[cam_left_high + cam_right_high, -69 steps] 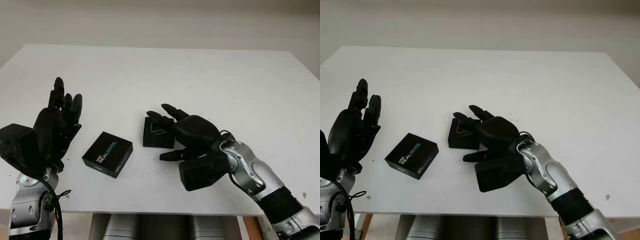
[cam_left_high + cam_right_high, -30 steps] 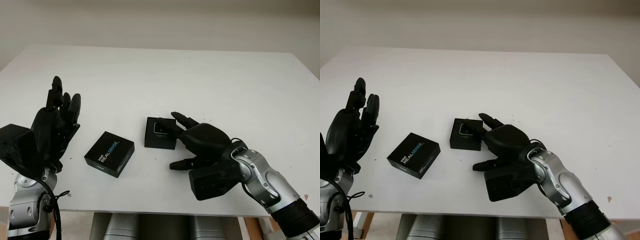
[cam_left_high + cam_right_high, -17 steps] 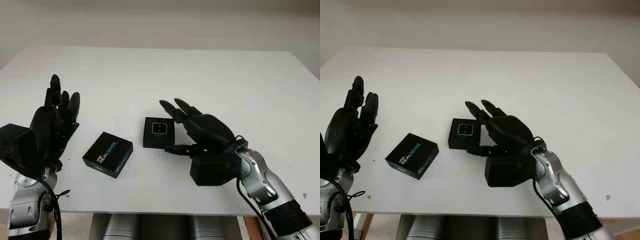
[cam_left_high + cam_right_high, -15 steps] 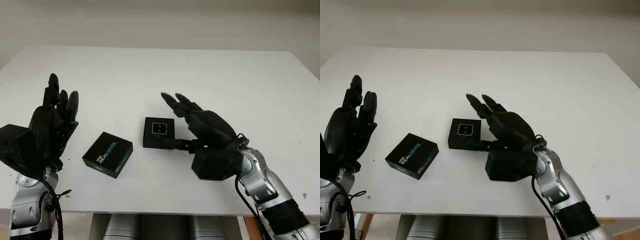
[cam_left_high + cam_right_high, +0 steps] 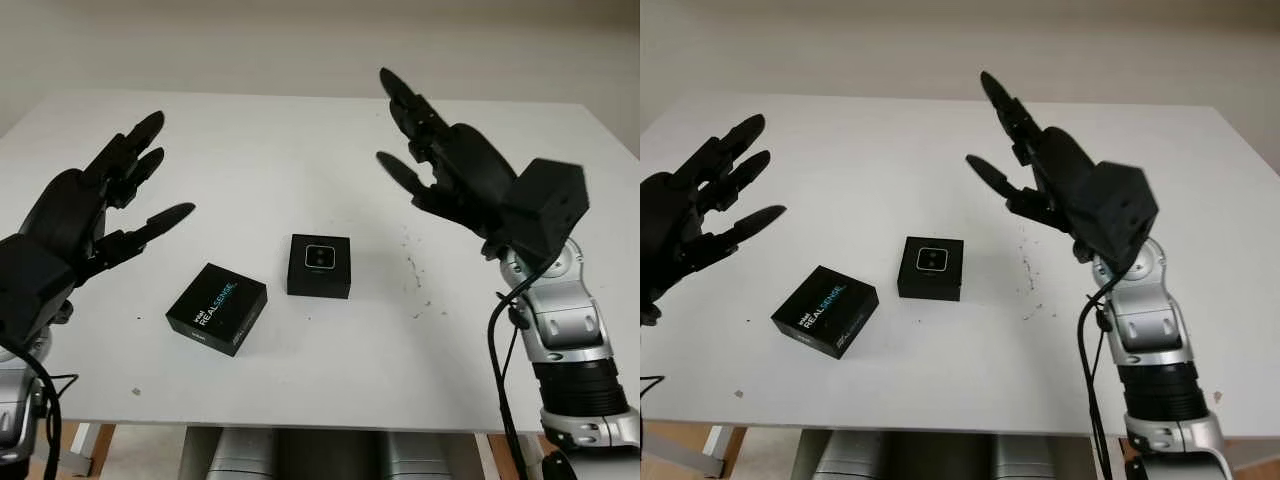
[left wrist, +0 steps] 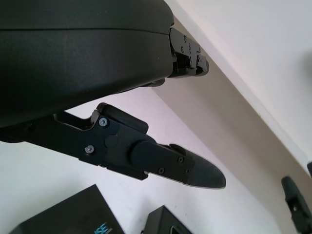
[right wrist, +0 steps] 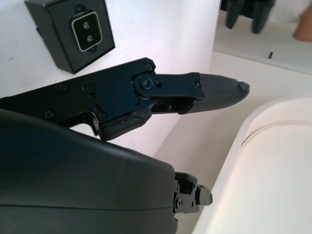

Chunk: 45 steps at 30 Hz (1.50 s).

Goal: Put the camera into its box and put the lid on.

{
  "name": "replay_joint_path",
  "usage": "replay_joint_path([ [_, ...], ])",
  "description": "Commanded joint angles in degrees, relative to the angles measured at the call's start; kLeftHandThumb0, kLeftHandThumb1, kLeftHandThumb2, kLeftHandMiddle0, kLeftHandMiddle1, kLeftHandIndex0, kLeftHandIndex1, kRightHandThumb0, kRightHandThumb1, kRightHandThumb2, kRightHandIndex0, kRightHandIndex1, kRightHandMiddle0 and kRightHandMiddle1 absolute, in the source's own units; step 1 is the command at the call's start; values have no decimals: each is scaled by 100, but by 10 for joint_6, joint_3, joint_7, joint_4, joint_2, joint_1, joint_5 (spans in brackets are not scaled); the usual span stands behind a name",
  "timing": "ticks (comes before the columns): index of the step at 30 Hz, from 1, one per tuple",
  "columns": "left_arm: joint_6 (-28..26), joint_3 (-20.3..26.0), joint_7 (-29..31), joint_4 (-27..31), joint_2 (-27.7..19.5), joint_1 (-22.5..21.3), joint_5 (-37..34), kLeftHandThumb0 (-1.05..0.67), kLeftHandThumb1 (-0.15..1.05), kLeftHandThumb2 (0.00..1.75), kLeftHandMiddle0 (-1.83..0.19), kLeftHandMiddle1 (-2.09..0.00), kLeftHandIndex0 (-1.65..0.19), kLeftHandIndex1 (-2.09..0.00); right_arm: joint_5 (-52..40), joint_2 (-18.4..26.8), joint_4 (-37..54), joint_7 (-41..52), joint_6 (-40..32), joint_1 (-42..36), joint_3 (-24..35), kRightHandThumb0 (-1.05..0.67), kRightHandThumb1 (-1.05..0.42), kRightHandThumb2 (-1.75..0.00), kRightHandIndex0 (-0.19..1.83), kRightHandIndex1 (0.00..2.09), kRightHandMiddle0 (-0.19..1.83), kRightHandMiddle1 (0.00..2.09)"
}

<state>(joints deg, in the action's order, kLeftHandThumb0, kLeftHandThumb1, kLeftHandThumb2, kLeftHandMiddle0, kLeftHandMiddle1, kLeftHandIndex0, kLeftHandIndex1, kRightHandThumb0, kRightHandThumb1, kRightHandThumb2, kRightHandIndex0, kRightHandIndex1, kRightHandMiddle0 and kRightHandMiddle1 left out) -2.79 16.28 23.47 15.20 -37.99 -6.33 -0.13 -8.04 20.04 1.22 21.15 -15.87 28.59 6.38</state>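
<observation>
white table [image 5: 300,130] holds box [image 5: 319,266] beside lid [image 5: 217,308] mid-surface; left hand [image 5: 75,215] and right hand [image 5: 455,170] raised, fingers apart.

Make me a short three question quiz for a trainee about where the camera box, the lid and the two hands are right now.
1. True or false: the lid is already on the box.
2. Multiple choice: the camera is A) in the left hand, B) seated in the open box, C) lying loose on the table.
3. Fill in: both the left hand and the right hand are raised above the table and hold ____.

Key: 1 false, the lid lies on the table to the robot's left of the box. 2 B. 3 nothing.
</observation>
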Motion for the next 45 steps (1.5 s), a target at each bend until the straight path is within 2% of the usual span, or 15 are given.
replay_joint_path([
  [1,35,-11,38,-23,-46,-22,10,-78,94,4,-19,-4,-14,-9,-33,-6,4,0,-31,9,23,-72,-105,-49,-15,1,-13,1],
  [4,85,-36,80,-60,-79,-44,26,-74,89,4,-16,-4,-13,-8,-55,1,1,5,-51,9,30,-72,-105,-60,-19,0,-18,1],
  [9,143,-97,147,-101,-139,-86,84,-79,85,4,-3,-2,-2,-3,-63,6,1,-5,-64,13,38,-73,-105,-66,-19,1,-19,1],
  [14,249,-151,149,-124,-180,-115,187,-81,85,5,-3,-4,2,-3,-60,11,-2,-15,-66,16,40,-74,-105,-69,-18,3,-18,3],
  [20,326,-195,126,-157,-176,-141,255,-83,85,5,-4,-6,3,-4,-62,11,-6,-15,-58,14,41,-72,-105,-70,-19,3,-19,2],
  [27,366,-219,99,-189,-176,-152,300,-80,81,4,-7,-6,3,-5,-74,5,4,-35,-82,15,52,-75,-105,-69,-19,4,-18,3],
  [35,385,-231,76,-211,-166,-142,307,-75,79,4,-7,-6,3,-5,-89,4,7,-46,-93,15,57,-74,-105,-70,-19,2,-19,2],
  [40,397,-232,64,-229,-154,-132,287,-69,79,5,-12,-8,-3,-8,-88,9,9,-48,-99,15,56,-74,-105,-69,-19,2,-19,2],
  [45,381,-229,59,-221,-144,-111,283,-61,80,6,-21,-14,-15,-15,-92,8,12,-49,-101,14,58,-72,-105,-69,-18,3,-18,4],
])
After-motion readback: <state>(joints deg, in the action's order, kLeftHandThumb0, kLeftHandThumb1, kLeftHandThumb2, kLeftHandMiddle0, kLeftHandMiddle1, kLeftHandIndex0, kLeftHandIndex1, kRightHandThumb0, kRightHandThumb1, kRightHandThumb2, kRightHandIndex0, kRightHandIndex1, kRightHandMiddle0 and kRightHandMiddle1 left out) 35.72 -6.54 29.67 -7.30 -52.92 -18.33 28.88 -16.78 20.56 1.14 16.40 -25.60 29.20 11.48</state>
